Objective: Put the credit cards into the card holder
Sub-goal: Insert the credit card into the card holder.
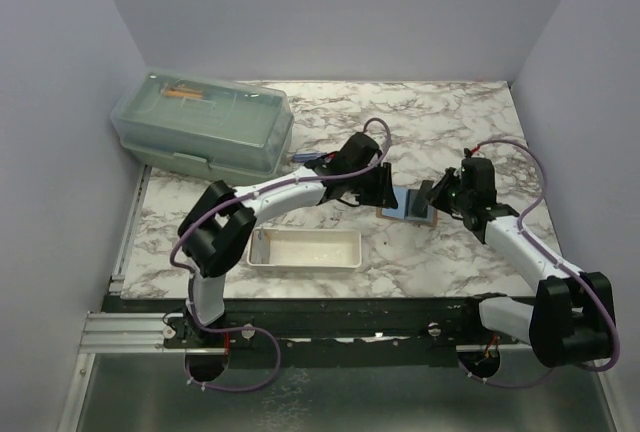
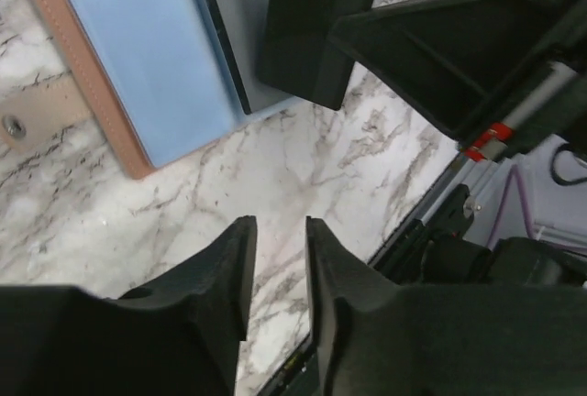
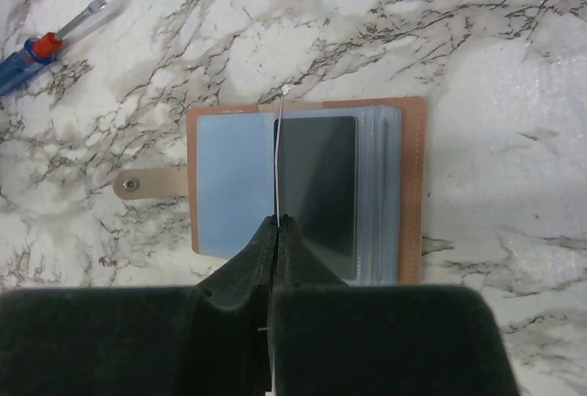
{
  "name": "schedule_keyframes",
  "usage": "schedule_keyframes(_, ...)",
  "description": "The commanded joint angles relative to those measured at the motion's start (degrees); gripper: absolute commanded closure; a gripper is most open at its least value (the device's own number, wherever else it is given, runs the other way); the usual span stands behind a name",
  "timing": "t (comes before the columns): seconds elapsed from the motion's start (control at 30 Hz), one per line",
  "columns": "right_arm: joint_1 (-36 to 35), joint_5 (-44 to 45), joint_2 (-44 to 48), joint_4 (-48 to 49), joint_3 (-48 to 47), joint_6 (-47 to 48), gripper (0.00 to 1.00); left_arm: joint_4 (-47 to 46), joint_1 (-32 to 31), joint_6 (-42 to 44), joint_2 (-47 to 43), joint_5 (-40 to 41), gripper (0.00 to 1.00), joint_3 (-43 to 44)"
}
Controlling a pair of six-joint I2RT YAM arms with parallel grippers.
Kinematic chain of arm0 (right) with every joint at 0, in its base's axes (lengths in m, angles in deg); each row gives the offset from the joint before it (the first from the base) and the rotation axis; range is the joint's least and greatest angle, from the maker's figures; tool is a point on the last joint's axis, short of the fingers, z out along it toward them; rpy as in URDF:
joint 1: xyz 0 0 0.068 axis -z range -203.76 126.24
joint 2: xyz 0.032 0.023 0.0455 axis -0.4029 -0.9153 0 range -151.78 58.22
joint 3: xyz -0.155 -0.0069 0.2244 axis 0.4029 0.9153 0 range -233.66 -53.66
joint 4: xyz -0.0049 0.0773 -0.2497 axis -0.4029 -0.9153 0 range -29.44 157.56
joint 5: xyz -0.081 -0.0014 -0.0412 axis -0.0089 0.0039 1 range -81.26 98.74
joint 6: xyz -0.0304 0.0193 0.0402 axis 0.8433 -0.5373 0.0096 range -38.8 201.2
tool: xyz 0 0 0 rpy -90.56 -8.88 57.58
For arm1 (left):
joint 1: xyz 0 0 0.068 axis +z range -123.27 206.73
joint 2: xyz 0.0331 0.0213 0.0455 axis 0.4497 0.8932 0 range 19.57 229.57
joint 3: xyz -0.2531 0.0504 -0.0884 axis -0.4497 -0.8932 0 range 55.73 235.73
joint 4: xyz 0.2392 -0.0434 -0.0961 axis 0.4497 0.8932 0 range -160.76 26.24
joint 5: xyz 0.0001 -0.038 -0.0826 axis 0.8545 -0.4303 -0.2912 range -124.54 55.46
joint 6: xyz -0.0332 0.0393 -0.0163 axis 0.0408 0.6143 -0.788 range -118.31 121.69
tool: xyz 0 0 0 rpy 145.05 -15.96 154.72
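Note:
The tan card holder (image 3: 415, 185) lies open on the marble table between both arms, its strap and stud (image 3: 147, 182) pointing left. Empty blue-tinted sleeves fill its left half. A dark card (image 3: 316, 185) sits in the stack of clear sleeves on the right. My right gripper (image 3: 278, 220) is shut on another dark card, holding it upright at the fold. My left gripper (image 2: 280, 226) hovers just beside the card holder (image 2: 50, 2), fingers apart with only marble between them. From above, the card holder (image 1: 408, 208) sits between the two grippers.
A white rectangular tray (image 1: 304, 249) lies near the left arm's base. A clear lidded box (image 1: 205, 124) stands at the back left. A blue screwdriver (image 3: 37, 48) lies beyond the card holder. The black rail (image 1: 330, 312) runs along the near table edge.

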Motion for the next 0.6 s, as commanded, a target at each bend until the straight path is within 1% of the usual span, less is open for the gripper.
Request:
schedule_keyframes(0.0, 2.49, -8.88, -1.68, 8.49, 1.53, 2.0, 1.0, -0.31, -0.2, 0.05, 7.17, -2.5, 0.72, 5.47)
schedule_keyframes(0.13, 3.84, -11.81, -3.59, 10.46, 2.43, 1.79, 1.0, 0.62, -0.02, 0.22, 12.68, -2.21, 0.8, 9.7)
schedule_keyframes(0.27, 6.49, -16.54, -5.72, 13.19, 4.33, 1.02, 1.0, 1.83, 1.17, -0.57, 15.78, -0.9, 0.87, 10.95)
schedule_keyframes(0.33, 7.0, -17.45, -6.66, 13.29, 4.72, 1.12, 1.0, 2.34, 1.86, -0.78, 17.09, -0.18, 0.89, 10.97)
schedule_keyframes(0.43, 7.15, -17.62, -6.87, 12.94, 5.2, 1.11, 1.0, 3.77, 2.78, -1.12, 19.32, 0.42, 0.94, 11.61)
schedule_keyframes(0.5, 7.15, -17.41, -7.0, 12.7, 5.47, 1.11, 1.0, 4.69, 3.0, -1.22, 20.5, 0.75, 1.0, 12.01)
schedule_keyframes(0.57, 7.15, -18.2, -7.69, 12.99, 5.66, 1.43, 1.0, 5.59, 3.05, -1.63, 21.33, 1.86, 1.0, 12.3)
